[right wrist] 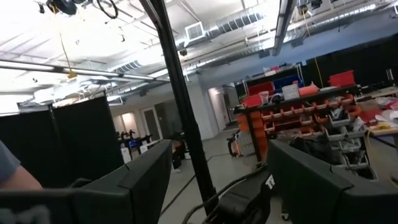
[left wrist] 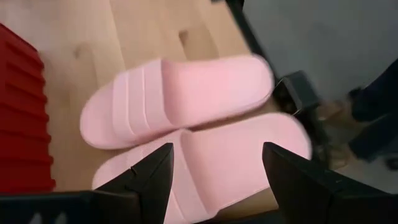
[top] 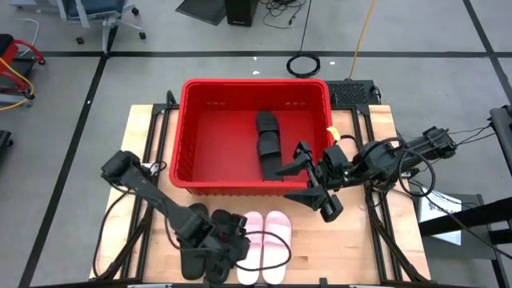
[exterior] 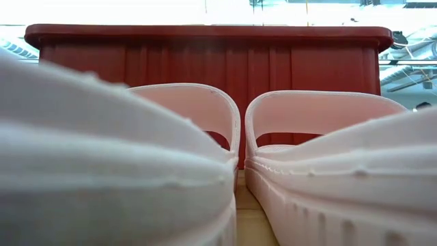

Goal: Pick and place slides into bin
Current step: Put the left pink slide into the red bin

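Note:
Two pale pink slides (top: 266, 236) lie side by side, soles down, near the table's near edge. They fill the low view (exterior: 300, 157) and show in the left wrist view (left wrist: 186, 93). Two black slides (top: 204, 240) lie just left of them, partly under my left arm. My left gripper (top: 237, 250) is open, and its fingers are still well above the left pink slide (left wrist: 236, 162). Black slides (top: 268, 140) lie inside the red bin (top: 192, 136). My right gripper (top: 300, 182) is open and empty by the bin's near right corner, tipped upward.
The bin's near wall (exterior: 205, 61) stands just behind the pink slides. Bare wooden table (top: 352, 240) lies to the right of the pink slides. A black box (top: 350, 92) sits at the far right behind the bin. The right wrist view shows only the room (right wrist: 280, 93).

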Controlling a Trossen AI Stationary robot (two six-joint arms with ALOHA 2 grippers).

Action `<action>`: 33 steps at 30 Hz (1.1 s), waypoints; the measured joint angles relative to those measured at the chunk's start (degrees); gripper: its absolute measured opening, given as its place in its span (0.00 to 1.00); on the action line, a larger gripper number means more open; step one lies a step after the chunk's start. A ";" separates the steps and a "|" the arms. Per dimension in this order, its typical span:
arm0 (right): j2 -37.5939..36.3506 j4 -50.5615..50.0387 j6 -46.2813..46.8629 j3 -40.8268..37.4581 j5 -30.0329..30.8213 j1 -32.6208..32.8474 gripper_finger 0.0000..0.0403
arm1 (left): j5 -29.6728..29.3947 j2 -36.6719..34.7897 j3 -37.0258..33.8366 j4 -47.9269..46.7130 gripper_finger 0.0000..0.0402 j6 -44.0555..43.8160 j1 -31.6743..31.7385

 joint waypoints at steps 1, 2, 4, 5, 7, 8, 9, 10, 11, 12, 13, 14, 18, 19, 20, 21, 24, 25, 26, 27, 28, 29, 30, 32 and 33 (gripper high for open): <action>0.00 -0.18 0.02 0.00 0.02 0.00 0.63 | -0.12 0.91 0.00 -0.04 0.60 0.01 0.00; 0.00 -0.26 0.03 0.00 0.01 0.00 0.63 | -0.45 1.83 0.00 -0.03 0.60 0.03 0.00; 0.00 -0.28 0.18 0.00 0.05 -0.02 0.63 | -1.63 3.70 0.04 -0.17 0.60 0.56 0.17; 0.00 -0.35 0.21 0.00 0.09 0.00 0.63 | -1.92 4.63 0.04 -0.53 0.60 0.90 0.22; 0.00 -0.88 0.25 0.00 0.11 0.00 0.63 | -2.26 6.30 0.04 -0.95 0.60 1.04 0.49; 0.00 -1.12 0.41 0.00 0.11 0.00 0.63 | -2.56 7.11 0.04 -1.04 0.60 0.83 0.69; 0.00 -1.23 0.66 0.00 0.11 0.00 0.63 | -3.02 7.86 0.04 -1.39 0.60 0.58 0.92; 0.00 -1.31 0.94 0.00 0.11 0.00 0.63 | -3.60 8.55 0.04 -1.92 0.60 0.41 1.14; 0.00 -1.39 1.24 0.00 0.13 0.00 0.63 | -4.37 9.21 0.04 -2.31 0.60 0.38 1.40; 0.00 -1.48 1.47 0.00 0.13 0.00 0.63 | -5.09 9.75 0.04 -2.76 0.60 0.34 1.70; 0.00 -1.65 1.55 0.00 0.15 0.00 0.63 | -6.07 10.31 0.04 -3.23 0.60 0.22 2.05; 0.00 -1.77 1.55 0.00 0.15 0.00 0.63 | -6.79 10.76 0.04 -3.35 0.60 0.19 2.46; 0.00 -1.72 1.57 0.00 0.18 0.00 0.63 | -7.52 12.03 0.04 -3.36 0.60 1.15 4.45; 0.00 -1.64 1.55 0.00 0.41 0.00 0.63 | -7.60 12.21 0.04 -3.54 0.60 1.14 4.99; 0.00 -1.67 1.51 0.00 1.21 0.00 0.63 | -7.94 12.28 0.04 -3.93 0.60 0.98 5.48; 0.00 -1.76 1.29 0.00 2.02 0.00 0.63 | -8.95 12.28 0.04 -4.39 0.60 0.57 6.00; 0.00 -1.75 0.34 0.00 3.16 -0.02 0.63 | -12.95 12.19 0.04 -6.33 0.60 -1.41 7.21; 0.00 -1.64 0.08 0.00 3.21 -0.04 0.63 | -14.14 12.19 0.04 -7.42 0.60 -2.00 7.47; 0.00 -1.57 -0.10 0.00 3.30 -0.10 0.63 | -14.90 12.19 0.04 -8.45 0.60 -2.39 7.70; 0.00 -1.56 -0.22 0.00 3.67 -0.15 0.63 | -15.36 12.19 0.04 -9.17 0.60 -2.54 7.90; 0.00 -1.51 -0.26 0.00 4.31 -0.15 0.63 | -15.46 12.19 0.04 -9.69 0.60 -2.65 8.07; 0.00 -1.50 -0.38 0.00 4.65 -0.15 0.63 | -15.46 12.19 0.04 -10.13 0.60 -2.70 8.13; 0.00 -1.39 -0.40 0.00 4.95 -0.15 0.63 | -15.46 12.19 0.04 -10.49 0.60 -2.74 8.24; 0.00 -1.16 -0.40 0.00 5.88 -0.15 0.63 | -15.79 12.17 0.02 -10.36 0.57 -2.72 8.20; 0.00 -1.12 -0.40 0.00 5.94 -0.15 0.63 | -16.09 12.17 0.02 -10.32 0.54 -2.54 8.20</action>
